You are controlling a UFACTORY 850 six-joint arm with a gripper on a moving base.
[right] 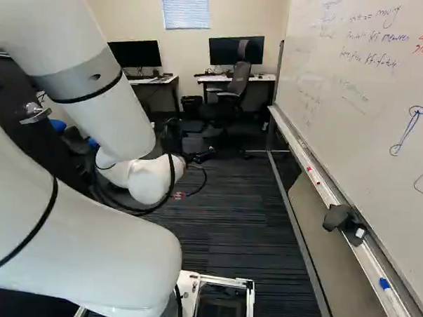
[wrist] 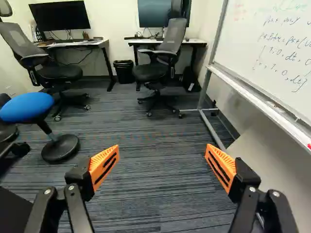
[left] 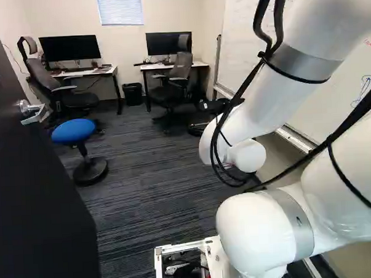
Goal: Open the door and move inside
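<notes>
And here's the door (left: 37, 207), standing open at the left of the left base view, its dark panel reaching ahead beside us. It looks like a heavy, rigid slab, yet we expect it to swing fairly easily on its hinges, resisting more if a closer pulls it back. Out near its far edge sits the metal handle (left: 35, 113): hard, smooth, probably a bit slippery. That's our place to take hold if the door needs more room, orange pads around the lever, well out from its pivot. A push on the panel near that edge would also give us good leverage, and we needn't squeeze hard.

Over to the pincer (wrist: 162, 147): its 2 fingers are spread wide, nothing between them, pointing into the room above the carpet (wrist: 158, 189). The handle is well off to our left, so we're not gripping it. Opening looks done; moving inside seems next. Beyond the door we've got the blue stool (left: 73, 131), and on the other side the whiteboard (right: 361, 109). We'd want the arm (left: 276, 104) kept clear of both!
</notes>
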